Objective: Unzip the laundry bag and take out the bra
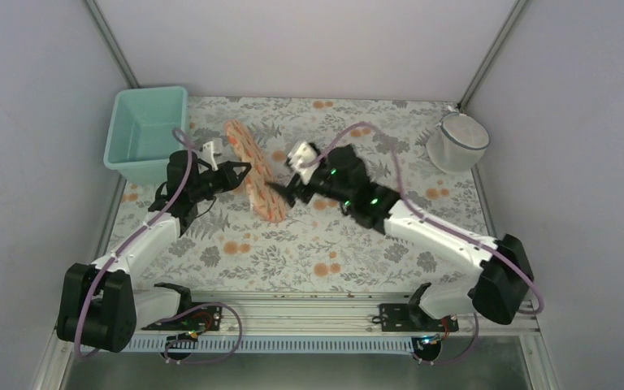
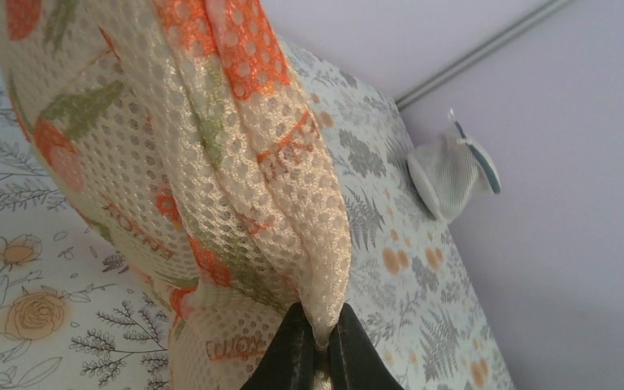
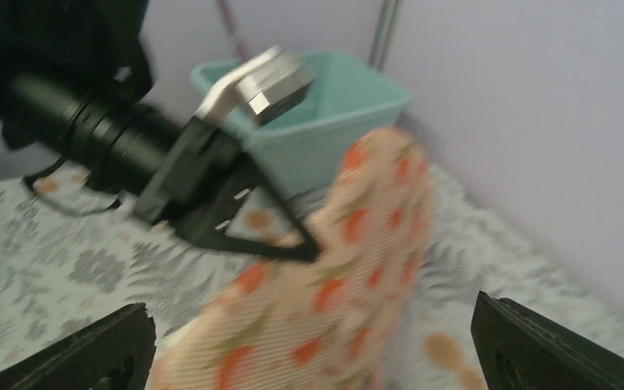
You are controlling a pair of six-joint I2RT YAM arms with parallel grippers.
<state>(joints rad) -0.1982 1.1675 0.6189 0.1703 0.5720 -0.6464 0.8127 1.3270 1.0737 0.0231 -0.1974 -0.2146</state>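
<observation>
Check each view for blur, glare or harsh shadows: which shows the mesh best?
Top external: sharp, evenly lit, soft shadows only, laundry bag clear. Left wrist: best, weave crisp where the left claw pinches it; white mesh basket behind slightly soft. Right wrist: motion blur throughout, bag print and teal tub smeared, right claw open, dark at the corners.

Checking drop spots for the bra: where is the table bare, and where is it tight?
Bare: the near strip of the table between both arms, and the patch between right arm and white basket. Crowded: mid-left, where the left gripper pinches the laundry bag, the right gripper flanks it, beside the teal tub.
</observation>
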